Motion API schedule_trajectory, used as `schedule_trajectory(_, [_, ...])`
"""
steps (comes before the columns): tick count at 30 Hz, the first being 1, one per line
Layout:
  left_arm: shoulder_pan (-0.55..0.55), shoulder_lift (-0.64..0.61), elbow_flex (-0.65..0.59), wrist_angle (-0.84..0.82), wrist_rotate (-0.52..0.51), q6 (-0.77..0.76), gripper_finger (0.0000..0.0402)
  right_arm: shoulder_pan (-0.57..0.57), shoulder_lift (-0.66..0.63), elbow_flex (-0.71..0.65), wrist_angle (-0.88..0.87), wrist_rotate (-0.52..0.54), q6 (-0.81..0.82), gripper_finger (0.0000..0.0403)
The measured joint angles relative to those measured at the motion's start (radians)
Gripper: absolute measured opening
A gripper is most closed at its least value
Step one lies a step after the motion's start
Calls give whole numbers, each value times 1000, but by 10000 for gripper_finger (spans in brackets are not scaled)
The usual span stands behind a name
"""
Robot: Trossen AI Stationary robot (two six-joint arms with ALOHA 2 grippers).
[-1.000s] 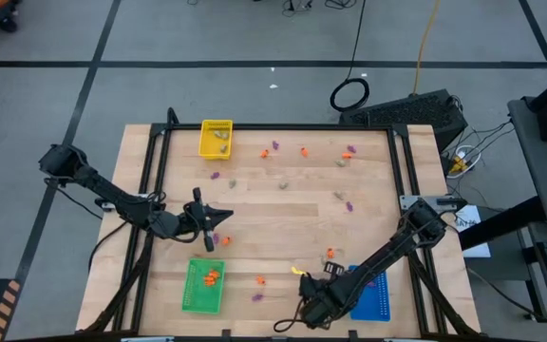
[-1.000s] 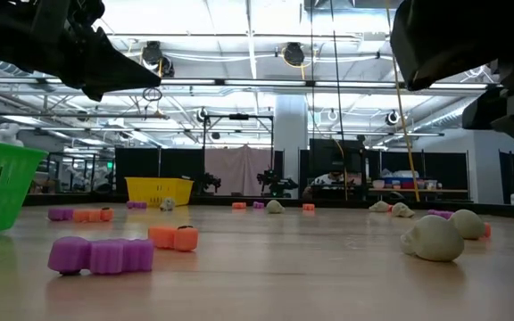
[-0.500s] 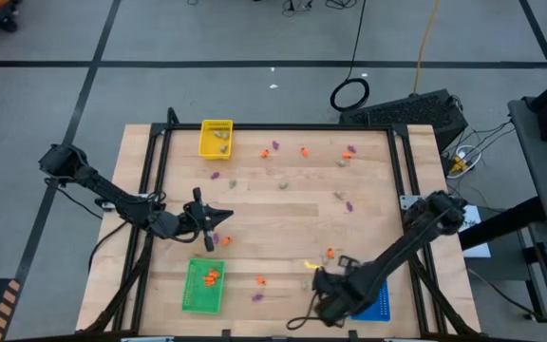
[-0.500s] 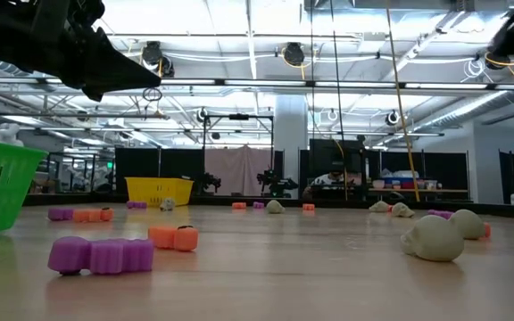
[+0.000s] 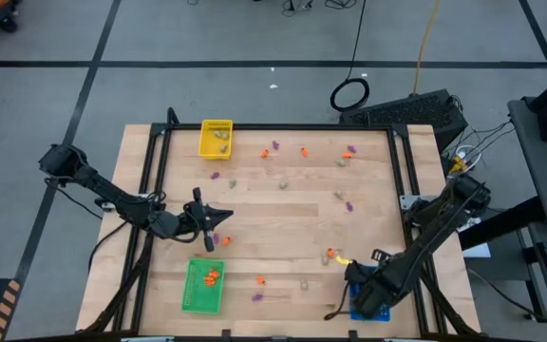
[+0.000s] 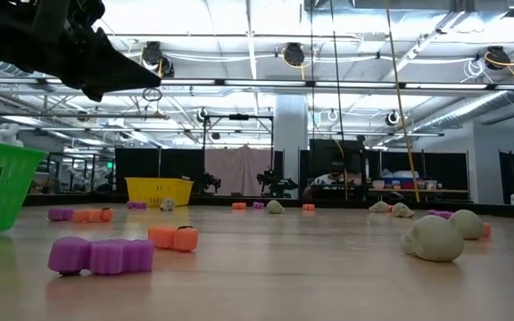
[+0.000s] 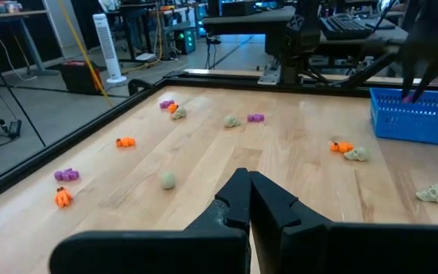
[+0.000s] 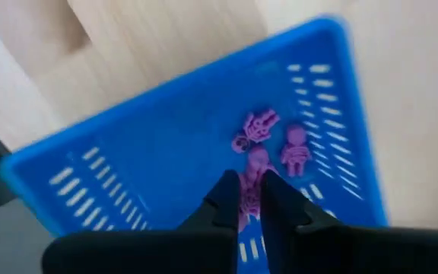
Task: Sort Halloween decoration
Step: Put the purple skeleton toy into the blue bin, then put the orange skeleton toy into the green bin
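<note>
Small orange, purple and beige trinkets lie scattered on the wooden table (image 5: 283, 228). A purple one (image 6: 101, 254), an orange one (image 6: 172, 237) and a beige skull (image 6: 434, 238) lie close in the low view. My right gripper (image 8: 251, 199) is over the blue tray (image 8: 166, 152) at the table's near right, shut on a purple trinket (image 8: 251, 183). It also shows in the high view (image 5: 367, 296). Two more purple trinkets (image 8: 276, 137) lie in that tray. My left gripper (image 5: 226, 216) hangs shut and empty over the table's left middle, as the left wrist view (image 7: 248, 194) also shows. My right gripper pinches the purple trinket (image 8: 250, 192) between its two fingers, which point down into the blue tray. The fingers hide most of the trinket, so I cannot tell which part they are on. I cannot tell whether it hangs clear of the tray's floor.
A green tray (image 5: 202, 285) with orange trinkets stands at the near left. A yellow tray (image 5: 216, 139) with beige ones stands at the far left. Loose trinkets lie along the far edge (image 5: 302, 150), at mid right (image 5: 345, 202) and near the front (image 5: 256, 296).
My right gripper has moved from the table's near middle toward the right edge and now stands over the blue tray. A beige trinket shows on the table where it was. My left arm has kept still.
</note>
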Motion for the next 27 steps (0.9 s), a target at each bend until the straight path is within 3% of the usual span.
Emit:
schedule_trajectory(4, [0, 0, 0, 0, 34, 0, 3, -3, -39, -169, 199, -18, 4, 9])
schedule_trajectory(7, [0, 0, 0, 1, 53, -1, 3, -4, -51, -225, 255, -18, 15, 19])
schedule_trajectory(20, [12, 0, 0, 4, 55, 27, 3, -12, -51, -137, 146, 9, -24, 135])
schedule_trajectory(23, [61, 0, 0, -7, 90, 36, 3, -33, -50, -88, 74, 20, -54, 127])
schedule_trajectory(27, [198, 0, 0, -62, 280, 34, 1, -71, -51, -35, 29, 38, -116, 78])
